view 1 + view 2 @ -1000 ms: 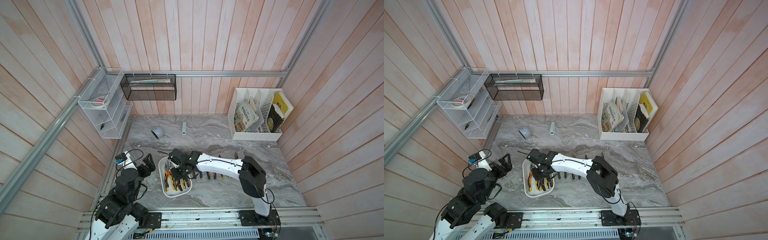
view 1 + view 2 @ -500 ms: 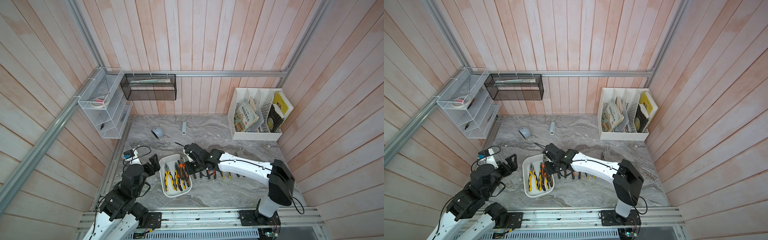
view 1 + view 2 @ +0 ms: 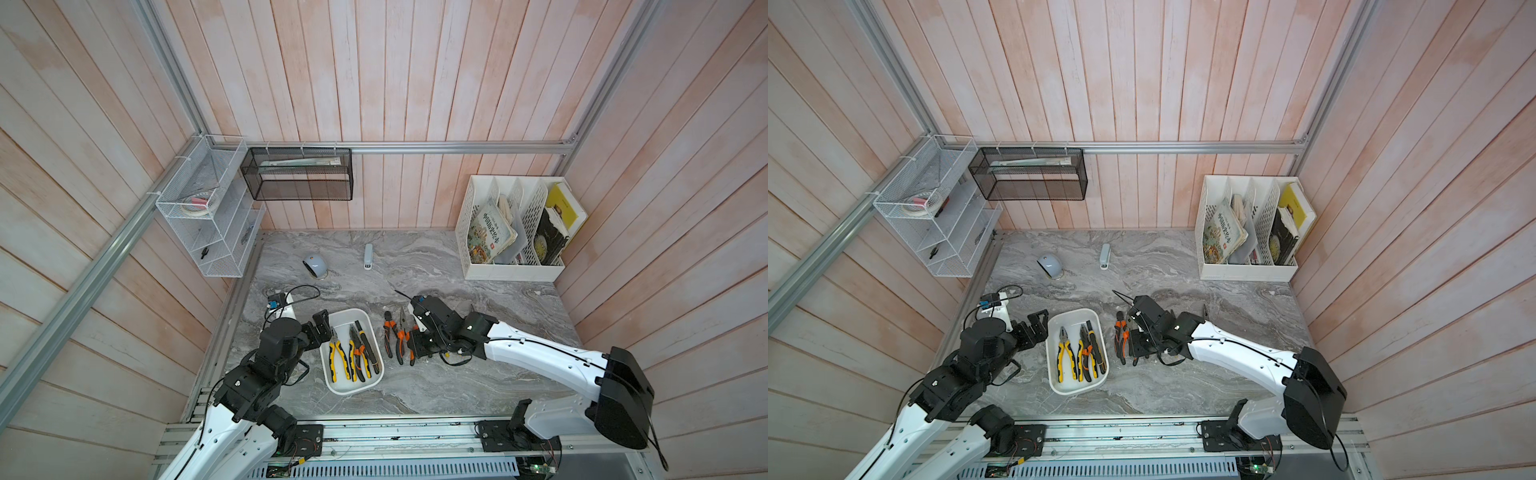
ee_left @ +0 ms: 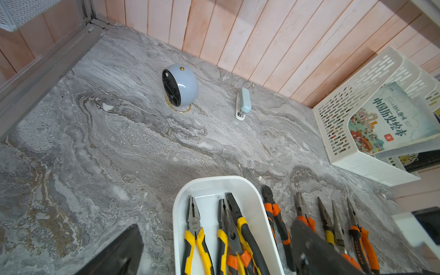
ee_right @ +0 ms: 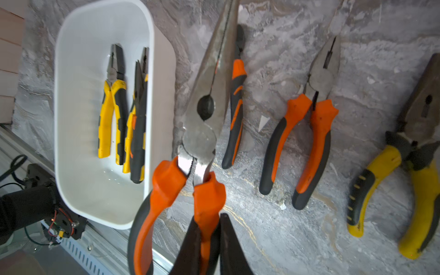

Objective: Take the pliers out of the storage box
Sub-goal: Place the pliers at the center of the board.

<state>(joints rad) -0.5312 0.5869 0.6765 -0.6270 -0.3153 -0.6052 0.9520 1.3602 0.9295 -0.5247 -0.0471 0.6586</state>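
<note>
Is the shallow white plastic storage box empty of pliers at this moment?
No, a yellow-and-black-handled pair of pliers lies inside the shallow white plastic storage box, with other pliers right beside it.

Dark teal title on the book (image 4: 390,119) in the file rack (image 4: 333,123): 中国历史绘本. Yellow-handled pliers (image 4: 194,235) in the box (image 4: 177,214) show "deli" at the joint.

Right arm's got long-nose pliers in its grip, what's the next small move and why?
Probably lower the right gripper to lay its long-nose pliers on the marble tabletop: they hang outside the storage box, beside the orange-handled pliers lying there.
</note>
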